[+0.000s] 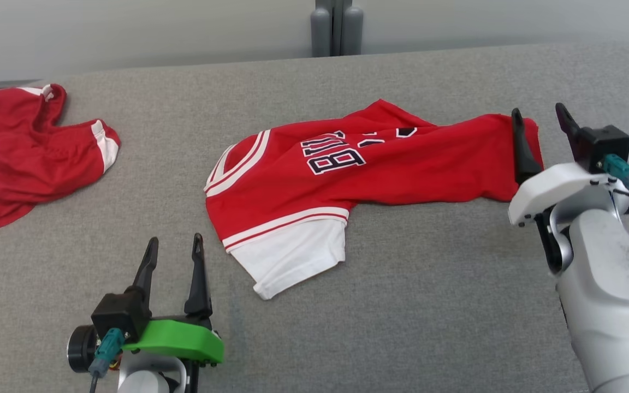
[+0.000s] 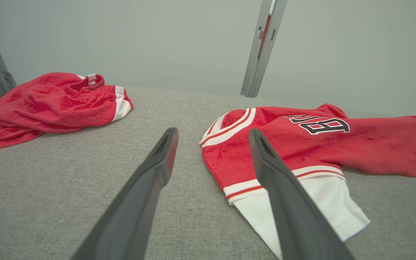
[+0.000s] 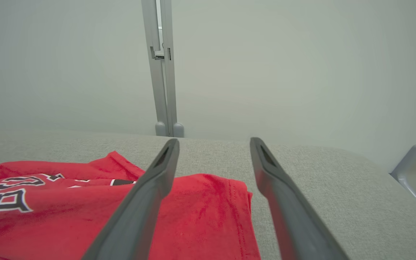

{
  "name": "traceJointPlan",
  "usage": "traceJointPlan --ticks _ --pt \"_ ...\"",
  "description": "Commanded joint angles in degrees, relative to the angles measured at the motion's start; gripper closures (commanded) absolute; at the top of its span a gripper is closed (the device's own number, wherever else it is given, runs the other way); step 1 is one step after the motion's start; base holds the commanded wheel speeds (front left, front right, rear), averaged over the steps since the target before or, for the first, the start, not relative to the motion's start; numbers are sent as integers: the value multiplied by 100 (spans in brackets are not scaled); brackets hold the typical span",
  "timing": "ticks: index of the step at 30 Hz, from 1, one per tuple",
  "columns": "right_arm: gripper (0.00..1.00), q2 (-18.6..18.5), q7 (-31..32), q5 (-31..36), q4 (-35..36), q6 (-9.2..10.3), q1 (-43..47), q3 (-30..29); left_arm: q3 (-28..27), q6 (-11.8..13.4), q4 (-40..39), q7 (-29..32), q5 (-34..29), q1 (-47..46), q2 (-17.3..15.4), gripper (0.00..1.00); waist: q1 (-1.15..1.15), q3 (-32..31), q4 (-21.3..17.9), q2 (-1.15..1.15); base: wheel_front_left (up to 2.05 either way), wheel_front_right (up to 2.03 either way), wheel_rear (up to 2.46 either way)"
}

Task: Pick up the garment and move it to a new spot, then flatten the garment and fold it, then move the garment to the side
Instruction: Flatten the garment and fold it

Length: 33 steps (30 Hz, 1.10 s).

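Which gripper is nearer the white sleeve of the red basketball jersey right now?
Left. The left gripper, open, is just beside the white sleeve, on its left; the right gripper, open, is at the opposite end of the red jersey, by the hem.

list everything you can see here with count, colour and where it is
jersey: one, red with white trim and black lettering, lying rumpled mid-table
shorts: one, red with white bands, bunched at the table's far left
table: one, grey fabric top, under both garments
post: one, grey, upright behind the table's far edge
wall: one, pale grey, behind the table
left gripper: one, dark fingers on a green mount, open, near edge, left of the jersey
right gripper: one, dark fingers on a white mount, open, at the jersey's right end
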<state>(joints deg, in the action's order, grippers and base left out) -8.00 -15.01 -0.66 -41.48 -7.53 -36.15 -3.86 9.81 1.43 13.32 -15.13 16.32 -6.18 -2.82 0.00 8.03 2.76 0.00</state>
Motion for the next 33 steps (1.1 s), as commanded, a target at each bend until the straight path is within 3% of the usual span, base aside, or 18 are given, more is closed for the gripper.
traceJointPlan --ticks 1,17,33 --pt "0 20 -18 -111 180 8 263 19 10 -38 17 -3 26 96 -14 0 0 -203 -125 0 0 0 0" --pt "0 461 -21 -483 2203 8 2583 270 -3 3 -94 -3 281 728 -14 0 0 -596 -159 0 0 0 0" --pt "0 504 -21 -717 2390 8 2844 477 -8 110 -138 -2 302 803 -13 0 0 -706 -108 0 0 0 0"
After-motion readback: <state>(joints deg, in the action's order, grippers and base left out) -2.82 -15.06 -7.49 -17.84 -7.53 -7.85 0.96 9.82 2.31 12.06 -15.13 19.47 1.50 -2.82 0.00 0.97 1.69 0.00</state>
